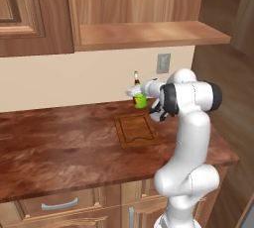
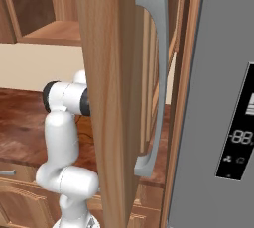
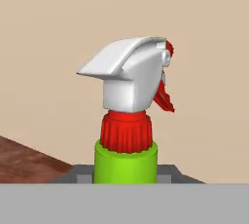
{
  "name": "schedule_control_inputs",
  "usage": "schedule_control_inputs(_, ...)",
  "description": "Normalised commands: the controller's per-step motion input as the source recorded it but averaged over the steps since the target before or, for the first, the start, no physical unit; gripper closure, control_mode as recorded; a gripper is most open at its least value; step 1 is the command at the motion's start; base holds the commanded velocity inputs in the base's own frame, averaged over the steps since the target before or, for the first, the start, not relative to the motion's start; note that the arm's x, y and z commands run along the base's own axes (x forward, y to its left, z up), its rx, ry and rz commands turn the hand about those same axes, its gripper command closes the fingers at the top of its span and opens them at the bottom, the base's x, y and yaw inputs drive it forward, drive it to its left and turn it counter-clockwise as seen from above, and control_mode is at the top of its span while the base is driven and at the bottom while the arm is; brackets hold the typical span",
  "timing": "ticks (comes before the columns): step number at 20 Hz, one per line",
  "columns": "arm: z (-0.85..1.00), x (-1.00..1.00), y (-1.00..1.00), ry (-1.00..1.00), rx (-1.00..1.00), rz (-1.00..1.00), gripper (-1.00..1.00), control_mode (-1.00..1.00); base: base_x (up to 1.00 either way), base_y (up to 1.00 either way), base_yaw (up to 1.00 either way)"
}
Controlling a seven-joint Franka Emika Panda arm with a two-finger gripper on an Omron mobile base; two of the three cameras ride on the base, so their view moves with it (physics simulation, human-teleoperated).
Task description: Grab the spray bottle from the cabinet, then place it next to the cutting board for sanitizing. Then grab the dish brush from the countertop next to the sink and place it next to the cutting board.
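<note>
Green and red, the spray bottle (image 1: 139, 97) sits clamped in the gripper (image 1: 144, 95), held upright above the countertop (image 1: 59, 142) just behind the cutting board (image 1: 136, 130). First placement looks underway; next, I'd say, lower it beside the board and release.

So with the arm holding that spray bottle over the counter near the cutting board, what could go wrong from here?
The spray bottle hangs in the gripper above the countertop, behind the cutting board; released from there, it may tip or roll.

It sits close to the wall, so a swing could knock the white nozzle against it.

Lowered carelessly, it may land on the board rather than beside it.
</note>
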Motion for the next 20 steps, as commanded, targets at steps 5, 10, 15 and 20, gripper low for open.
schedule_control_inputs(5,-0.29,0.36,0.0,-0.04,0.02,0.45,1.0,-1.0,0.0,0.0,0.0)
schedule_control_inputs(10,-0.4,0.35,0.0,-0.03,0.11,0.46,1.0,-1.0,0.0,0.0,0.0)
schedule_control_inputs(15,-0.45,0.2,0.0,-0.11,0.2,0.44,1.0,-1.0,0.0,0.0,0.0)
schedule_control_inputs(20,-0.67,0.01,0.0,-0.13,0.31,0.39,1.0,-1.0,0.0,0.0,0.0)
